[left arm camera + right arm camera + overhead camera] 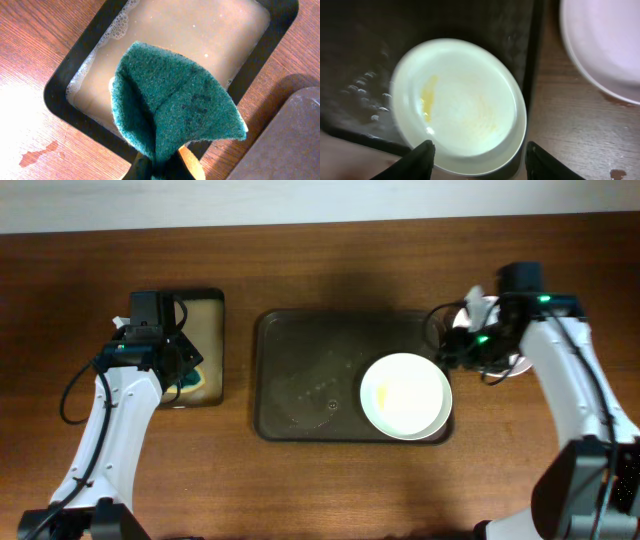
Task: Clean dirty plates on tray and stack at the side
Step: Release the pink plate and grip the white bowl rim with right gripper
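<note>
A white plate (405,393) with a yellow smear lies at the right end of the dark brown tray (300,380). In the right wrist view this plate's raised rim (517,132) shows. Another white plate (605,45) sits on the table right of the tray (370,75), mostly hidden under my right arm in the overhead view (518,367). My right gripper (480,162) is open and empty, above the near rim of the smeared plate. My left gripper (165,169) is shut on a folded green sponge (175,105).
A small black tray (60,85) holding soapy water lies under the sponge, left of the brown tray (290,140); it also shows in the overhead view (205,305). Water drops lie on the wood (35,155). Water beads sit on the brown tray's floor (370,102).
</note>
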`<state>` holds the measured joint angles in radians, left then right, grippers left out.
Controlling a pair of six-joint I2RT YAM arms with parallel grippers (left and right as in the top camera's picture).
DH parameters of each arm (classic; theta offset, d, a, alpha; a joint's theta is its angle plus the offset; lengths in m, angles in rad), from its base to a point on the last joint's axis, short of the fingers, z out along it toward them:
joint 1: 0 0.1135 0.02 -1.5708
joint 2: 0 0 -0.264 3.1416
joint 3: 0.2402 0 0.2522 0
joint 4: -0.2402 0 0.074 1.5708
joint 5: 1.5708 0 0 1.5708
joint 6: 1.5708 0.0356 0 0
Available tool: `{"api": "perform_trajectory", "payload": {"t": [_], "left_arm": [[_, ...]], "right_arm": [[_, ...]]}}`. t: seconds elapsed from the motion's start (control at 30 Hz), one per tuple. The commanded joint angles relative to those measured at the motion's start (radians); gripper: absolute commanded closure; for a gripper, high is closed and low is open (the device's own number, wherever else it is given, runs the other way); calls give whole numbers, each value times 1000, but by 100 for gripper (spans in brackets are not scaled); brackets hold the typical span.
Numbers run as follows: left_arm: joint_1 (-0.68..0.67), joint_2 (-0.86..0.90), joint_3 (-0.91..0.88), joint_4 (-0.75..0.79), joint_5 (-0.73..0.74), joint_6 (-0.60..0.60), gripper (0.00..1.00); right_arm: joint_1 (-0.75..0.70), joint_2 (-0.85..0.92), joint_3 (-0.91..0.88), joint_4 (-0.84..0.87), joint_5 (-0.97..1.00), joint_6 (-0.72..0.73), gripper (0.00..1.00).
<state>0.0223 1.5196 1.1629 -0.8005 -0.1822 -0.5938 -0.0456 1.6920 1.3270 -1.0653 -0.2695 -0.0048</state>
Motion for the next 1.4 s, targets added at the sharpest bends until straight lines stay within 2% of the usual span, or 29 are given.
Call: {"api": "perform_trajectory", "payload": {"t": [0.0,0.3,0.5,0.7,0.77,1.1,1.13,1.2,1.23,1.37], "left_arm": [[5,-3,-3,3,4,5,100],[5,-3,-3,3,4,5,100],[5,-3,-3,3,8,5,100],[5,-3,-3,3,8,5,100],[5,-3,-3,2,8,5,100],[5,-3,-3,3,8,5,100],[5,-3,-3,3,8,5,100],[5,-3,-3,3,8,5,100],[5,-3,-3,3,8,5,100],[5,-3,-3,3,7,5,100]], "right_arm": [[61,50,-62,53,156,17,41],[72,85,-89,0,159,153,47],[72,85,-166,94,158,153,47],[72,85,-166,97,173,153,46],[72,86,-169,98,177,153,42],[72,89,-198,137,173,153,42],[72,89,-206,147,173,153,43],[72,89,-208,149,168,153,57],[72,89,-208,150,161,154,60],[72,89,-208,158,146,153,60]]}}
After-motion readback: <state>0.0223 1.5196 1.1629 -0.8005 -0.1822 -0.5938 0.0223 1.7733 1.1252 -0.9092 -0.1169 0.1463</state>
